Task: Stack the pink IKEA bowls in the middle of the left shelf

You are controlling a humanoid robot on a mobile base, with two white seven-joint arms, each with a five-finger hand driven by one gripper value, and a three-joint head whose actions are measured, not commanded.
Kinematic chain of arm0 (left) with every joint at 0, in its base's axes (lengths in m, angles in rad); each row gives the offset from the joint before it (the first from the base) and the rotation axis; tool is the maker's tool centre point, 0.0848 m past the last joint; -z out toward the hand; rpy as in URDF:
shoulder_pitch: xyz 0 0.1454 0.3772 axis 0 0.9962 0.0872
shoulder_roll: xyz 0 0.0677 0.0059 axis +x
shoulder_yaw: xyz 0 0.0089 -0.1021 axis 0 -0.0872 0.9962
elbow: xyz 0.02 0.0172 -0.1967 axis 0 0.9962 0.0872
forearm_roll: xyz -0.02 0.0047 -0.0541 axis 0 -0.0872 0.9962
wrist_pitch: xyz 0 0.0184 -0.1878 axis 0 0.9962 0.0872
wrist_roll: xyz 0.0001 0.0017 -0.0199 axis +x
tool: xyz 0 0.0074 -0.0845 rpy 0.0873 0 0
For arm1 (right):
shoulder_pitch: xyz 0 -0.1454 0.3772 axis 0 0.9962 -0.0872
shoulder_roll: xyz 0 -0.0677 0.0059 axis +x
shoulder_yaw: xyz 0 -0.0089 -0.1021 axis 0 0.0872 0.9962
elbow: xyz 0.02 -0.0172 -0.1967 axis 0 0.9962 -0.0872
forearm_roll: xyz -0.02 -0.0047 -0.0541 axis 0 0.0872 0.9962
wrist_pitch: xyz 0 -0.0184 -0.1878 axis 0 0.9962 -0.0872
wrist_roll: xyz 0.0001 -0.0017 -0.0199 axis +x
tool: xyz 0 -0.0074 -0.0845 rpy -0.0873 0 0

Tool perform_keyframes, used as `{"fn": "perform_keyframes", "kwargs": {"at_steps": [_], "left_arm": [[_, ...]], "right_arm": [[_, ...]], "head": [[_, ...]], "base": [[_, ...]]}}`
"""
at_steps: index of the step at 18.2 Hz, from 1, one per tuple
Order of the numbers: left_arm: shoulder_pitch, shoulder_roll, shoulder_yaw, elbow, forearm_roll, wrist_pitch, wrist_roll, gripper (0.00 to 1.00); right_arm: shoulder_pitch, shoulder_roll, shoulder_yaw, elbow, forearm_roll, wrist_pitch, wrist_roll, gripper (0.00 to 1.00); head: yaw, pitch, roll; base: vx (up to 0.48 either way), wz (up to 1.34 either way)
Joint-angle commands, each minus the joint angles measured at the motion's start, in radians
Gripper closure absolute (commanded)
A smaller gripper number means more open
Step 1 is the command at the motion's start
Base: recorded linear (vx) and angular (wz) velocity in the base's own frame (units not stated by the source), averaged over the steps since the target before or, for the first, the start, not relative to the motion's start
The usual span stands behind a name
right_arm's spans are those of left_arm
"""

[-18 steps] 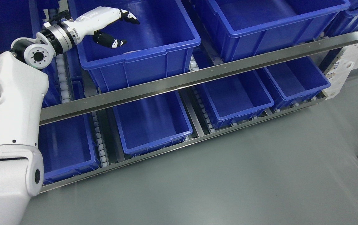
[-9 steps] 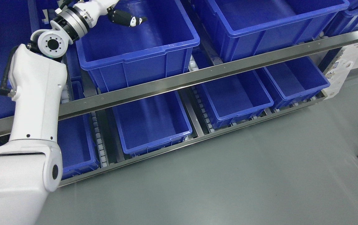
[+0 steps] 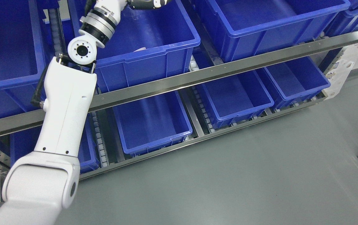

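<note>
Left robot hand (image 3: 144, 3) above blue bin (image 3: 154, 59) holding pale bowl sliver (image 3: 140, 49).

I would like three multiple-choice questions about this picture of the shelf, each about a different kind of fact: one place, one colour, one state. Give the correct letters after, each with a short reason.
1. Where is the left hand?
A. at the top edge of the picture, over a bin on the higher level
B. on the grey floor
C. inside a bin on the lower level

2. What colour are the bins?
A. green
B. blue
C. red

3. What does the lower-level bin right of the left arm hold?
A. a stack of plates
B. nothing visible
C. a box

Answers:
1. A: the arm rises from the lower left, and the hand is cut off by the top edge above the higher bin.
2. B: every bin in view is blue.
3. B: only its bare blue bottom shows.
</note>
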Motion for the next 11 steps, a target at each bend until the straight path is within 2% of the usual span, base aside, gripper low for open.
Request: {"fn": "perform_keyframes", "kwargs": {"at_steps": [1,4,6,9,11], "left_arm": [[0.176,-0.02,-0.331,-0.36,0.24,0.067,0.151,0.0],[0.334,-0.02,-0.379,-0.503,0.251,0.056,0.17,0.0],[0.417,-0.02,-0.412,-0.578,0.271,-0.003,0.168,0.0],[0.575,-0.02,-0.506,-0.617,0.271,-0.062,0.168,0.0],[0.681,-0.02,-0.497,-0.619,0.27,-0.109,0.173,0.0]], "right_arm": [[0.029,-0.017,-0.011,-0.034,0.0,-0.001,0.0,0.0],[0.029,-0.017,-0.012,-0.034,0.0,0.001,0.0,0.0],[0.029,-0.017,-0.012,-0.034,0.0,-0.001,0.0,0.0],[0.029,-0.017,-0.011,-0.034,0.0,0.001,0.0,0.0],[0.029,-0.017,-0.011,-0.034,0.0,-0.001,0.0,0.0]], "head": [[0.0,0.0,0.0],[0.0,0.0,0.0],[0.0,0.0,0.0],[0.0,0.0,0.0],[0.0,0.0,0.0]], "base": [[0.0,0.0],[0.0,0.0],[0.0,0.0],[0.0,0.0],[0.0,0.0]]}}
